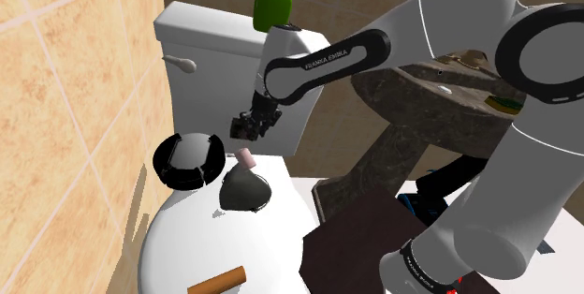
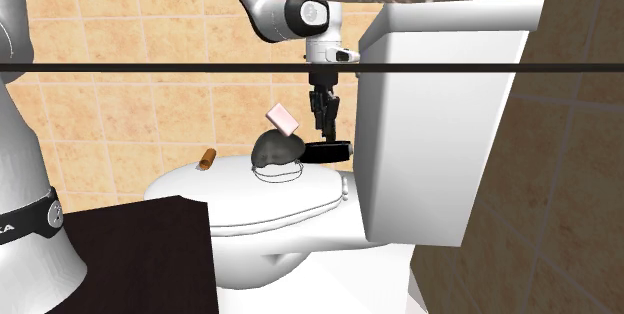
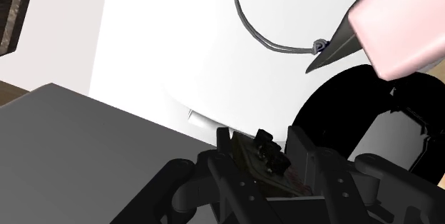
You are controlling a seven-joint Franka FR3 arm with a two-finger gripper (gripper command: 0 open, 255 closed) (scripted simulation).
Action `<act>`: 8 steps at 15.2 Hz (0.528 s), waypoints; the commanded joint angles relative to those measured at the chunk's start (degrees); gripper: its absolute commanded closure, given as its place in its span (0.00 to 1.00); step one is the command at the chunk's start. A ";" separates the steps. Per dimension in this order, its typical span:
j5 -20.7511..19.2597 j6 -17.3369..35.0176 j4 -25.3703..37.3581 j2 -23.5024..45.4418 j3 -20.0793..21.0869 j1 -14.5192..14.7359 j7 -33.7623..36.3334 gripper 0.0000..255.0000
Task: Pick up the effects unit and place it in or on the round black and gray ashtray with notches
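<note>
1. In the shoulder view I read "FRANKA EMIKA" in white capitals on the dark forearm cover [image 1: 323,58] of the arm. The lettering runs lengthwise along the slanted link.
2. In the same view, the dark lower band [image 1: 418,266] on the arm link near the stand carries a short line of white lettering, too small for me to make out.
3. In the second exterior view, the black band [image 2: 30,224] around the arm link at the picture's left edge shows white capitals that look like "KA". The edge cuts off the rest of the word.
</note>
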 commanded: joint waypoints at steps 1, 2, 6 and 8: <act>0.19 -1.43 0.52 -0.90 0.07 -0.05 -0.07 1.00; 0.28 -2.12 0.76 -1.36 0.10 -0.08 -0.11 1.00; -1.06 -4.59 6.95 2.32 0.92 2.16 3.64 1.00; -1.99 -6.20 11.36 5.13 1.30 3.75 5.99 1.00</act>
